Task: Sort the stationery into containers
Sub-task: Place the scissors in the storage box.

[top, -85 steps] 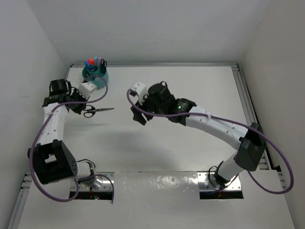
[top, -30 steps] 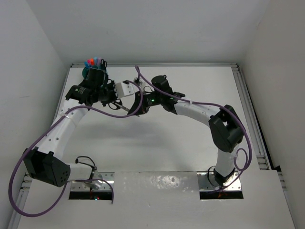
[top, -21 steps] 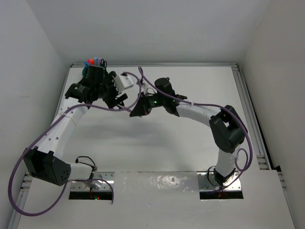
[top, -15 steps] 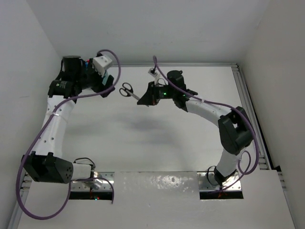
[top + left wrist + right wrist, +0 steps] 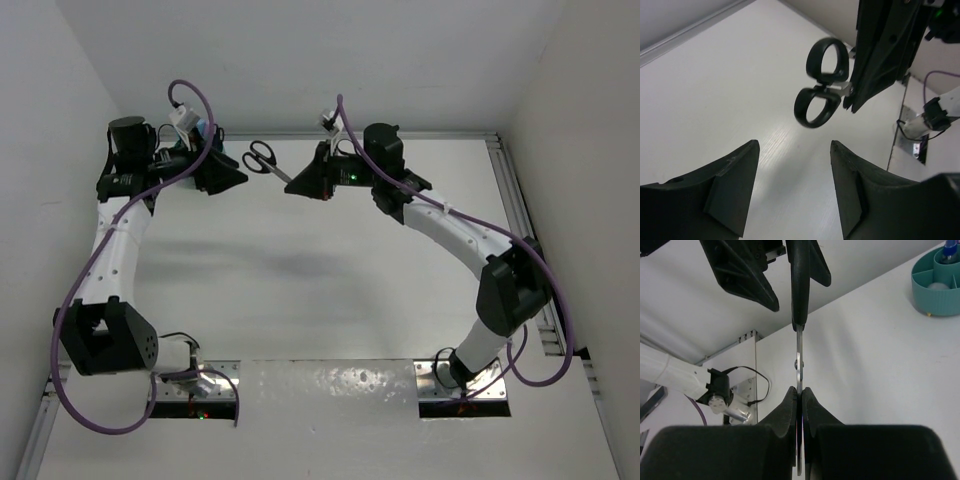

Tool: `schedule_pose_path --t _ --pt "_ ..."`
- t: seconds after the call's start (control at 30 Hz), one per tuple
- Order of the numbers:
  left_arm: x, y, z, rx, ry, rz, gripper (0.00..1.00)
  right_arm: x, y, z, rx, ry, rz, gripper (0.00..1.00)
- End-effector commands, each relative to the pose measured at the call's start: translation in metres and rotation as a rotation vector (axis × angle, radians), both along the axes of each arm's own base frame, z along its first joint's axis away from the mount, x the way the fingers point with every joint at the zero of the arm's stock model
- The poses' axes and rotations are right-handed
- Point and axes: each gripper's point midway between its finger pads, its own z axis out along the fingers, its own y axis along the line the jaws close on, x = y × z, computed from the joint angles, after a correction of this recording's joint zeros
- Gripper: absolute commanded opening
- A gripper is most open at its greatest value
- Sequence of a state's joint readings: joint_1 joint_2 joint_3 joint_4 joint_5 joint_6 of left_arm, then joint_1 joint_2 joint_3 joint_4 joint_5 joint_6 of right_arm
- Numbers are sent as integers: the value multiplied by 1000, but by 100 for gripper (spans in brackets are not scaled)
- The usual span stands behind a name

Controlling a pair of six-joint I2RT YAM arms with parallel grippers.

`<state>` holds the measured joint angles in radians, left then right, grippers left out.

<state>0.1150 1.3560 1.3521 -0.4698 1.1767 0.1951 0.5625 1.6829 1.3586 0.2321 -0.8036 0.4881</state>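
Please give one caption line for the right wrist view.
Right end effector pinching the scissors by the blades, teal cup at upper right.

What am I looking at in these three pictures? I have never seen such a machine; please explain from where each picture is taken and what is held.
These are two robot arms bolted to a white table. The wide picture comes from a camera fixed above and behind them: the left arm is on the left, the right arm on the right. The other two come from small cameras on the wrists, so each shows its own two dark fingers at the bottom. The right gripper is shut on the blades of black-handled scissors, whose handles point toward the left gripper, which is open and holds nothing. In the right wrist picture a teal cup with inner dividers stands on the table; in the wide picture the left arm mostly hides it.
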Motion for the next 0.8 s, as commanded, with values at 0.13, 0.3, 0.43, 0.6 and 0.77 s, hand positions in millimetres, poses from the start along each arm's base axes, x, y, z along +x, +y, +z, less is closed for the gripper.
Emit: schedule_pose_path --t 0.13,0.3,0.43,0.6,0.77 --pt "-30 -27 47 -107 -130 -206 53 -14 8 36 58 -113 54 0" --pt "-26 -33 44 -103 -113 -188 36 -17 13 40 65 -121 64 0" --pt "-22 -29 42 -109 -83 -170 9 -19 13 39 61 -118 66 0" --pt "-18 -26 46 -104 -83 -132 0 -18 13 32 42 -107 67 0" --pt "3 -11 56 -57 -114 51 0 -2 6 1 -56 -75 -38 64"
